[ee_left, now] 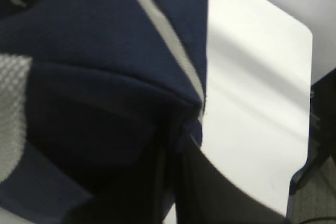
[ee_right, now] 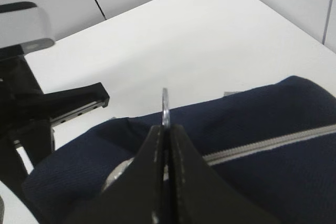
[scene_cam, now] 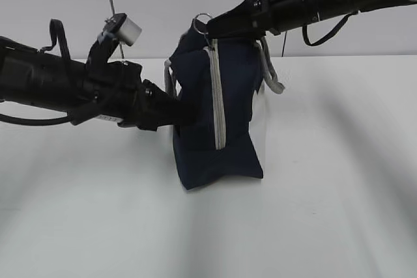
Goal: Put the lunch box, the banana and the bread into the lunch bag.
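The navy lunch bag (scene_cam: 238, 128) stands upright on the white table, its grey zipper (scene_cam: 217, 96) running down the near face. My right gripper (scene_cam: 210, 28) reaches in from the upper right and is shut on the zipper's ring pull (scene_cam: 201, 20) at the bag's top. The right wrist view shows the ring pull (ee_right: 165, 102) pinched between the closed fingers of that gripper (ee_right: 167, 127), above the bag (ee_right: 273, 114). My left gripper (scene_cam: 181, 112) is shut on the fabric of the bag's left side, which bunches at its tips (ee_left: 184, 129). The lunch box, banana and bread are out of view.
Grey webbing handles (scene_cam: 272, 69) hang from the top of the bag. The white table (scene_cam: 326, 213) stretches out in front and to the right. In the left wrist view the table's edge (ee_left: 307, 93) ends at a dark floor (ee_left: 320, 192).
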`<move>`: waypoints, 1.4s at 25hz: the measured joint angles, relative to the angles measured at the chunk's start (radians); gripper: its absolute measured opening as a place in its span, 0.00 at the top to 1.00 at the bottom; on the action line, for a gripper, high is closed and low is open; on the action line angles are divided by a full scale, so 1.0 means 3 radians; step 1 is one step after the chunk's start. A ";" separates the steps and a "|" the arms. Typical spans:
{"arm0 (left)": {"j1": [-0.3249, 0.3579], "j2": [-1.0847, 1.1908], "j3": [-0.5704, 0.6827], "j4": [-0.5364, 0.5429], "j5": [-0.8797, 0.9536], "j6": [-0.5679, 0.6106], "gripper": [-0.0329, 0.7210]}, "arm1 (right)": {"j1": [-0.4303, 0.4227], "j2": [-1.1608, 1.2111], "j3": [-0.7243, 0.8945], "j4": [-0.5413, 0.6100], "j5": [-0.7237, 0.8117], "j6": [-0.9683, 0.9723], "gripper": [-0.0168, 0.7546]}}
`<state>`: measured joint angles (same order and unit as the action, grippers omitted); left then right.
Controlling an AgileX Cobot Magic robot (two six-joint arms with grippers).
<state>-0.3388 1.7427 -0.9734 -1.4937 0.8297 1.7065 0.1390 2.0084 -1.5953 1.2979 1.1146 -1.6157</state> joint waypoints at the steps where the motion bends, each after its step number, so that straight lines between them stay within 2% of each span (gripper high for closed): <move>1: 0.0000 0.0000 0.0000 -0.0052 -0.0027 -0.0106 0.90 | 0.0000 0.0000 -0.0007 0.0008 0.0044 0.0000 1.00; 3: 0.0003 0.0000 0.0000 -0.0127 -0.0049 -0.0358 0.73 | 0.0000 0.0000 -0.0024 0.0007 0.0136 0.0000 1.00; 6: 0.0036 -0.0007 0.0000 -0.0199 -0.0046 -0.0788 0.36 | 0.0000 0.0000 -0.0026 -0.0041 0.0216 0.0006 1.00; 7: 0.0056 -0.0024 0.0000 -0.0220 -0.0049 -0.0978 0.27 | 0.0000 0.0000 -0.0026 -0.0077 0.0223 0.0006 1.00; 8: 0.0074 -0.0043 0.0000 -0.0229 -0.0050 -0.1168 0.20 | 0.0000 0.0000 -0.0026 -0.0112 0.0229 0.0006 1.00; 10: 0.0108 -0.0115 0.0000 -0.0246 -0.0050 -0.1540 0.15 | 0.0000 0.0000 -0.0026 -0.0176 0.0234 0.0006 1.00; 12: 0.0121 -0.0181 0.0000 -0.0287 -0.0050 -0.1916 0.17 | 0.0000 0.0000 -0.0026 -0.0189 0.0242 0.0006 1.00; 15: 0.0121 -0.0234 0.0000 -0.0308 -0.0050 -0.2472 0.24 | 0.0000 0.0000 -0.0026 -0.0206 0.0250 0.0006 1.00; 18: 0.0121 -0.0237 -0.0024 -0.0308 -0.0053 -0.2757 0.32 | 0.0000 0.0000 -0.0026 -0.0226 0.0251 0.0012 1.00; 22: 0.0121 -0.0237 -0.0082 -0.0311 -0.0071 -0.2963 0.44 | 0.0000 0.0000 -0.0026 -0.0231 0.0257 0.0012 1.00; 35: -0.0021 -0.0202 -0.0082 -0.0312 -0.0156 -0.3004 0.94 | 0.0000 0.0000 -0.0026 -0.0231 0.0279 0.0012 1.00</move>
<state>-0.3451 1.6820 -0.9979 -1.5873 0.7828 0.8052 0.1390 2.0084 -1.6032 1.2285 1.1983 -1.6121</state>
